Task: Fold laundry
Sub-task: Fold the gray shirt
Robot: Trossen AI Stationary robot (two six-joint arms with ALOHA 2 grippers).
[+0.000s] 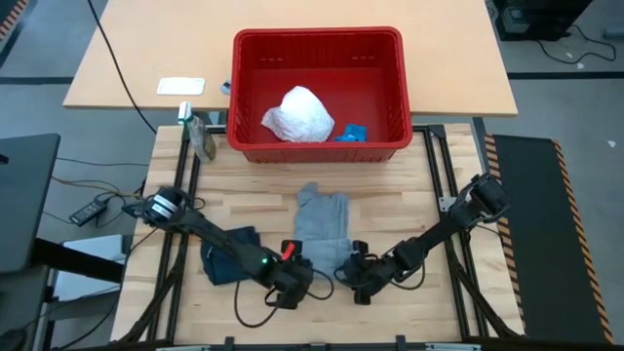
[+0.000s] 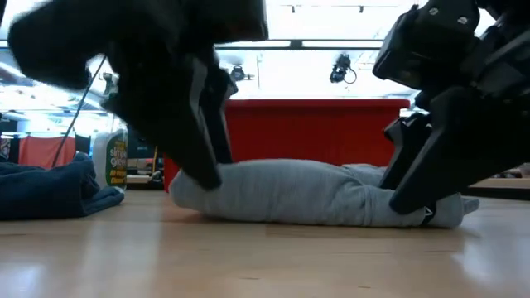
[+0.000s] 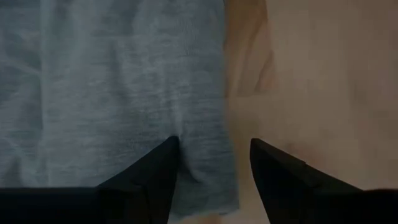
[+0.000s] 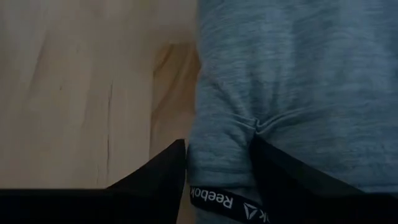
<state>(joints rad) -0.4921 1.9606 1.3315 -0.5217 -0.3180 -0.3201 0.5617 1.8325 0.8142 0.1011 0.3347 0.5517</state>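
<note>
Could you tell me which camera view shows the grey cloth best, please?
The high view: the whole grey cloth lies flat below the basket. The low view shows it side-on; each wrist view shows only one edge.

High view: looking straight down from far above, whole wooden tabletop and red basket at its far edge. Low view: down at tabletop height at the near edge, facing level toward the far edge, very close to the grey cloth; same basket and cloth as from above. Left wrist view: pointing down, very near the grey cloth's edge and bare wood. Right wrist view: same, at the cloth's other side
</note>
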